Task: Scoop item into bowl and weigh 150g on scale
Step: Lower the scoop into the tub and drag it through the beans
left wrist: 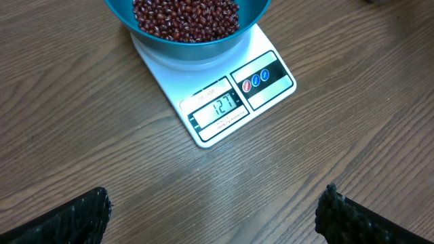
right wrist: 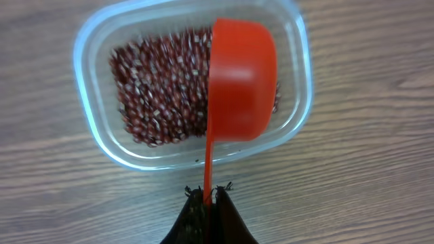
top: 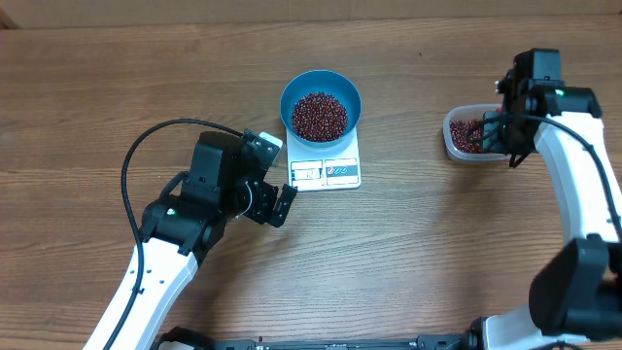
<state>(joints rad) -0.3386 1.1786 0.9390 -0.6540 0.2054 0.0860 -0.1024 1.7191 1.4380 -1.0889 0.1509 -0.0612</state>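
Two arms: left pincer [left wrist: 217, 218] spread, facing scale [left wrist: 271, 88]; right pincer [right wrist: 209, 196] pinching scoop [right wrist: 241, 81] above tub [right wrist: 88, 61].

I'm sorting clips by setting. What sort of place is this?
Probably a robotics lab bench, not a home kitchen: two robot arms stand at a wood-grain table, with a kitchen scale, a blue bowl of beans and a clear tub.

Red scoop [right wrist: 241, 81], perhaps tilted, over beans [right wrist: 159, 95], tub [right wrist: 304, 81]
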